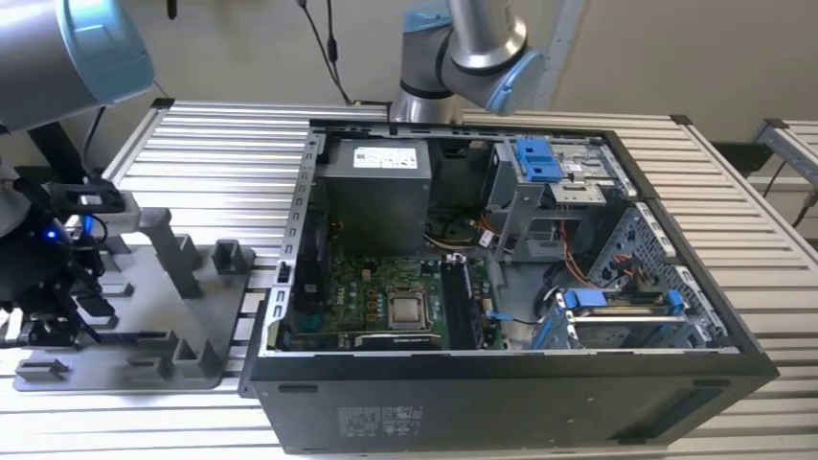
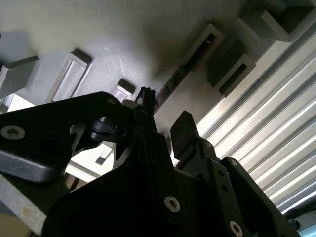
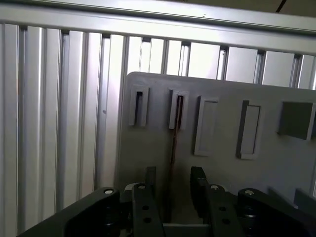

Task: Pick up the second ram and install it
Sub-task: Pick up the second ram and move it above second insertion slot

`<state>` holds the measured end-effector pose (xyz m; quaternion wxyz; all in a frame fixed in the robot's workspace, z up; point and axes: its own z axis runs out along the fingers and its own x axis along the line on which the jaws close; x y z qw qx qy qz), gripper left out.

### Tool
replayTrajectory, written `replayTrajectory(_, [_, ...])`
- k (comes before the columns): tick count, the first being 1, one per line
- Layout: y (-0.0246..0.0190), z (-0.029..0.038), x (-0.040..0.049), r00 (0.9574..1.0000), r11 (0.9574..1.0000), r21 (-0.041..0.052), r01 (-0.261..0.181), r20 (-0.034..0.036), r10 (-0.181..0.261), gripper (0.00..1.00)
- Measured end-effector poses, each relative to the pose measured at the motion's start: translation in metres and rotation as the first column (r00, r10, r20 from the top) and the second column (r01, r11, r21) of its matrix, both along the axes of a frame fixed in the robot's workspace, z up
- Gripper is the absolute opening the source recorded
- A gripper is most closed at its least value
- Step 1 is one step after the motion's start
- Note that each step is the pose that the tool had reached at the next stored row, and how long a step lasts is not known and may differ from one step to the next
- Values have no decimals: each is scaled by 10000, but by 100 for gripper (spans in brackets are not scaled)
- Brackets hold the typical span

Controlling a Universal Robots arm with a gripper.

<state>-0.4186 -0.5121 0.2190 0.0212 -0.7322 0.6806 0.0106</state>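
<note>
Ribbed aluminium slat bench [image 3: 59, 123] carries a matt grey plastic fixture plate [image 3: 148, 148] with moulded rectangular slotted posts, just beside an open black sheet-metal computer case [image 1: 511, 402]. On the plate the second ram [image 3: 174, 148], a thin dark stick seen edge-on, stands on its edge with one end in a slotted post. Black angular hand [image 3: 174, 175] is open, its fingers straddling the ram with a gap on either side.

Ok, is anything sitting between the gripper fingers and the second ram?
No. In the first wrist view the second ram stands edge-on between the fingers of the open gripper, with only bare grey fixture plate in the gap on each side.
</note>
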Motion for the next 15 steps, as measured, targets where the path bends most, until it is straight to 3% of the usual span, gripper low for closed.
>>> replayTrajectory(9, [13, -134, -25, 10000, 10000, 0, -9, 12, 9, 42])
replayTrajectory(15, [24, -181, -35, 10000, 10000, 0, -21, 36, 21, 42])
